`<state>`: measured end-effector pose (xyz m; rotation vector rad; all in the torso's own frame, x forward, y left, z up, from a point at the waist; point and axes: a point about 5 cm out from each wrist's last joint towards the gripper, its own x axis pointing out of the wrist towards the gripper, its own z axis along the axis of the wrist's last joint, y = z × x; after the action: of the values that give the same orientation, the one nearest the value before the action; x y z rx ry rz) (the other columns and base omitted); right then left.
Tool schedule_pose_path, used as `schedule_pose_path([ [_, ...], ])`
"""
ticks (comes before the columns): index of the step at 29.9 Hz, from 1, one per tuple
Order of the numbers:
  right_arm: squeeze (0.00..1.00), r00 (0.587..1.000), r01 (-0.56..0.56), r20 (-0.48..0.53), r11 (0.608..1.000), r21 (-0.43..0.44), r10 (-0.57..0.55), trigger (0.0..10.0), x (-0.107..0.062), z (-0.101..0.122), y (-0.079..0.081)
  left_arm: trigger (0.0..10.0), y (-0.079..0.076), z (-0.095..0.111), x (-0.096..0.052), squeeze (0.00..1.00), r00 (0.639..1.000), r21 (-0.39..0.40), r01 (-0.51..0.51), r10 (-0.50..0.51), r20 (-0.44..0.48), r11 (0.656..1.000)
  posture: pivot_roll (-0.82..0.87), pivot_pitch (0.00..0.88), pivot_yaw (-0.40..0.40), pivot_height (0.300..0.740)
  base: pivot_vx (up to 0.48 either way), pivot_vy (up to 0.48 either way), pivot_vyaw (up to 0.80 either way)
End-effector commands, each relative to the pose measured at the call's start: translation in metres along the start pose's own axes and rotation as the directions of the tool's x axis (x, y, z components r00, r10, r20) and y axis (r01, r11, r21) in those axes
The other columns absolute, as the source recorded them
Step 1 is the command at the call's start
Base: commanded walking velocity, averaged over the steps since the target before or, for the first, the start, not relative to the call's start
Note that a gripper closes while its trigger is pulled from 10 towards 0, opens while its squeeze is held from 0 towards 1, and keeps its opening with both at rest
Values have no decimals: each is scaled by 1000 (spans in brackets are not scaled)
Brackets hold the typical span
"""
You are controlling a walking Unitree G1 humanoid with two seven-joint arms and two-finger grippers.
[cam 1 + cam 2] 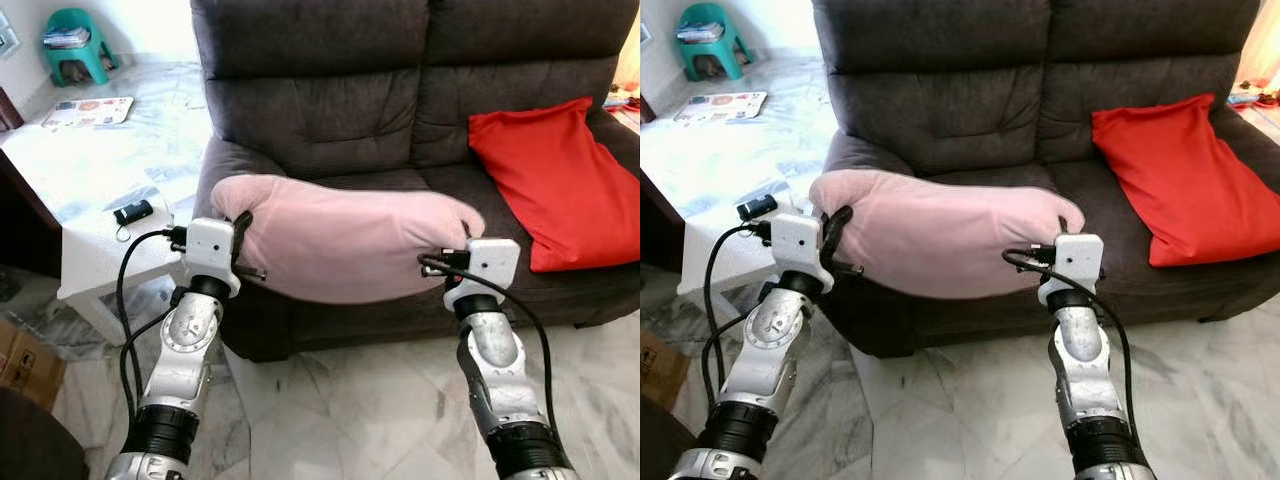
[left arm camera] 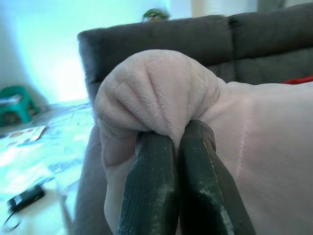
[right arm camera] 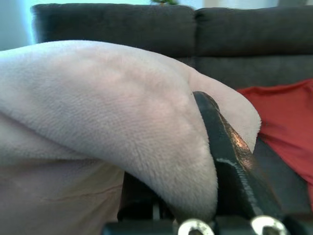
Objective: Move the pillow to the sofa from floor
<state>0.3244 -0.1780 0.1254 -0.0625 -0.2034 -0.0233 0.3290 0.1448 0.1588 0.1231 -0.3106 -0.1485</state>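
A pale pink pillow [image 1: 345,240] hangs in the air just in front of the dark grey sofa [image 1: 330,110], level with the seat's front edge. My left gripper [image 1: 243,222] is shut on the pillow's left corner; in the left wrist view its black fingers [image 2: 151,191] pinch a bunched fold of pink fabric [image 2: 156,93]. At the pillow's right end my right gripper [image 1: 466,238] is shut on it, with one black finger [image 3: 225,147] pressed into the plush cover [image 3: 107,117]. The pillow sags slightly between both arms.
A red pillow [image 1: 550,180] lies on the sofa's right seat. A white low table [image 1: 100,170] stands to the left with a black device [image 1: 132,212]. A green stool [image 1: 75,45] stands far left. A cardboard box [image 1: 25,365] sits at my lower left.
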Motion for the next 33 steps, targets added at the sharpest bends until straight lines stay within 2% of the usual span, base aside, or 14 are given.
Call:
schedule_pose_path([
  [1, 0, 997, -1, 77, 1000, 28, -1, 10000, 5, 18, 1, 10000, 8, 13, 2, 0, 998, 16, -35, 35, 45, 999, 31, 21, 16, 740, 0, 0, 0],
  [13, 0, 996, -46, 81, 999, 24, 44, 10000, 7, 25, 8, 10000, 11, 21, 6, 0, 997, 5, -52, 52, 60, 999, 27, 2, 9, 740, 0, 0, 0],
  [33, 0, 995, -65, 83, 997, 45, 61, 10000, 8, 30, 13, 10000, 15, 21, 5, 0, 997, 10, -63, 62, 54, 998, 26, 12, 8, 740, 285, 0, 0],
])
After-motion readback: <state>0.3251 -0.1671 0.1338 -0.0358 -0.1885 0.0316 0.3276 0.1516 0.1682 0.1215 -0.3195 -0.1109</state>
